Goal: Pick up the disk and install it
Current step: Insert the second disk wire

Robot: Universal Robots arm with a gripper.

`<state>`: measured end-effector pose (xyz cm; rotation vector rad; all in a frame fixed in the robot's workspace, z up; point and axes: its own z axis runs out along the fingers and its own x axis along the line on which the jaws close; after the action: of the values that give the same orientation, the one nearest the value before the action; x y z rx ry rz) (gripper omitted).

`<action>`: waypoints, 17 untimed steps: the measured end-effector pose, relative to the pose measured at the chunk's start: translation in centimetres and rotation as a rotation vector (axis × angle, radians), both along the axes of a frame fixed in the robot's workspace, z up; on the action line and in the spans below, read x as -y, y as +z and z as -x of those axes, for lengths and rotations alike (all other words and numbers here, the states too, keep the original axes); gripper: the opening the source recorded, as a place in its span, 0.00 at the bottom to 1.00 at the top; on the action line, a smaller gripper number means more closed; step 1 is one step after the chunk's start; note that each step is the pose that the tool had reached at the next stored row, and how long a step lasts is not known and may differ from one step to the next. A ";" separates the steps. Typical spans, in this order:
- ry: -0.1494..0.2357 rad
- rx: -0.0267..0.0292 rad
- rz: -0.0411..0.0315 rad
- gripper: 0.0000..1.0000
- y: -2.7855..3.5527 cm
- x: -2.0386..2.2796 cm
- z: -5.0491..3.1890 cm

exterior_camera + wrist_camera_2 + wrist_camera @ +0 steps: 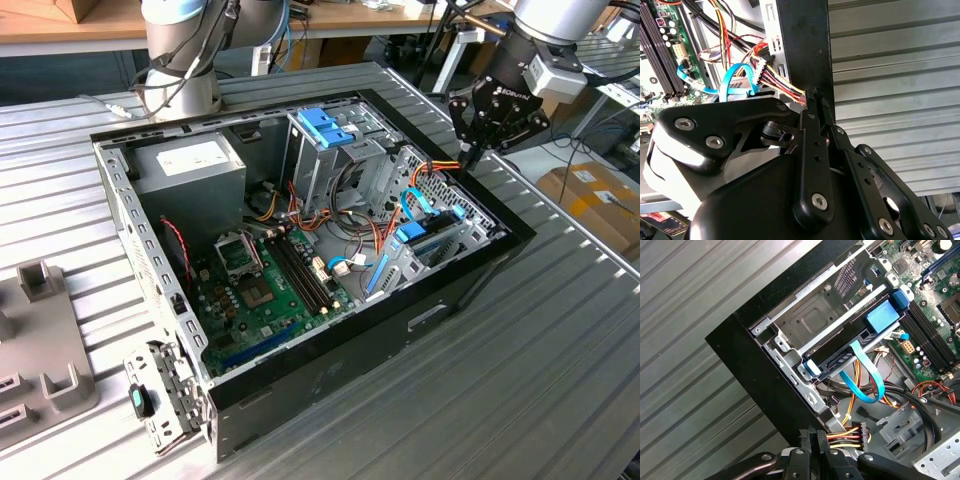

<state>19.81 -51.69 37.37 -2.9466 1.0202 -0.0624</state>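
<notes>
Inside the computer case (470, 275), at the corner on the exterior view's right, you find what appears to be the disk (428, 240). It lies edge-on in a low metal bay with light blue rails along its sides, and its label is not visible. In the first wrist view the disk (840, 357) looks seated between the bay's metal walls, with a blue ribbon cable (867, 382) looping just beside it.

Your gripper (474, 152) hangs above the case's rim. Its fingers are pressed together with a bundle of coloured wires held between them, as both wrist views show. In the exterior view the disk lies at about 7 o'clock from the gripper, near but apart. The disk's long axis runs roughly from 2 to 8 o'clock, roughly at right angles to the case's front wall. The bundle of coloured wires (845, 434) ends in a connector just beside the fingertips (816, 97).

Further out, the motherboard (265, 290) fills the case floor. A grey power supply (190, 165) sits at 10 o'clock, and a drive cage with a blue latch (325, 130) stands between 9 and 10 o'clock. The case rests on a ribbed metal table (500, 400). A grey fixture (40, 340) sits at the exterior view's left, and a cardboard box (590, 190) lies beyond the table's edge.
</notes>
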 end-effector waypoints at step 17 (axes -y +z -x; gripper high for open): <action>0.000 0.0000 0.0001 0.16 0.00 0.05 2.16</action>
<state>17.65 -51.74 37.37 -2.9466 1.0203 -0.0624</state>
